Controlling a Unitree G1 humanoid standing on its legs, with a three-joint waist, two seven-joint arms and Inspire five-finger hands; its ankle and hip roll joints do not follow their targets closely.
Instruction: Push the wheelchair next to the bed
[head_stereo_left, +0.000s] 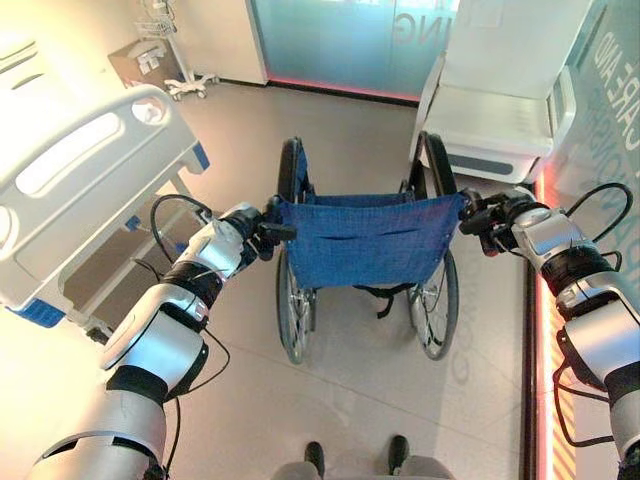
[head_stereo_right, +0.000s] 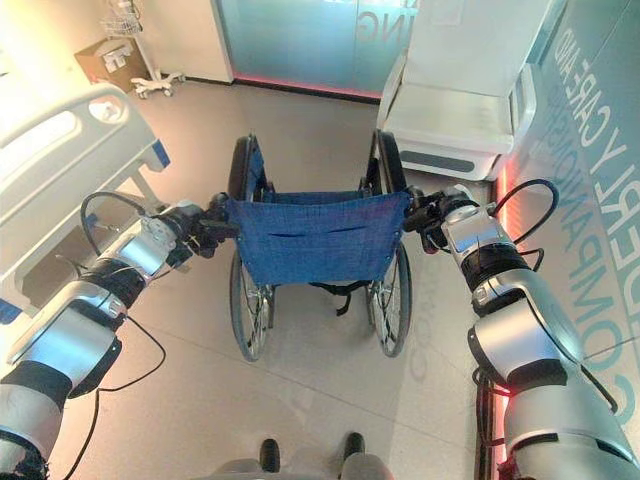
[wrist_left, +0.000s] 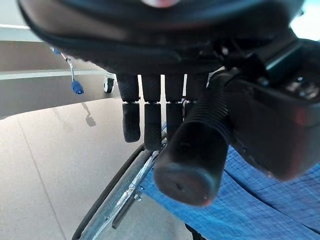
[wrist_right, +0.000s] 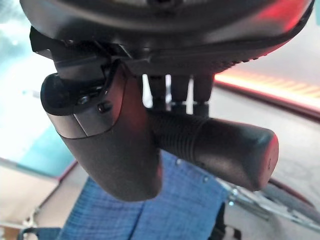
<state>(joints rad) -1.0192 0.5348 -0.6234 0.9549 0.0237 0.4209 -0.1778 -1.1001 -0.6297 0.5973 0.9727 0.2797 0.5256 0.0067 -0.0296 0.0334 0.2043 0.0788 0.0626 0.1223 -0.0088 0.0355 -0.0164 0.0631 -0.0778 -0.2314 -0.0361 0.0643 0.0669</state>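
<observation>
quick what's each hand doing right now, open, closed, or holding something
Left hand: closed around the wheelchair's left push handle.
Right hand: closed around the wheelchair's right push handle.

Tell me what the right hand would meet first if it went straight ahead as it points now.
Probably the white chair beyond the wheelchair. The right hand grips its handle; depth is unclear.

Wheelchair (head_stereo_left: 365, 250): woven blue cloth backrest, matt; push handles (wrist_left: 192, 155) in ribbed black rubber, matt; wheel rims (head_stereo_left: 295, 320) in bright glossy metal. Bed (head_stereo_left: 80, 190), upper left of the frame: smooth white moulded plastic. Floor (head_stereo_left: 350, 400): smooth, pale, semi-gloss. Fingers (wrist_left: 150, 125): dark matt textured plastic.
</observation>
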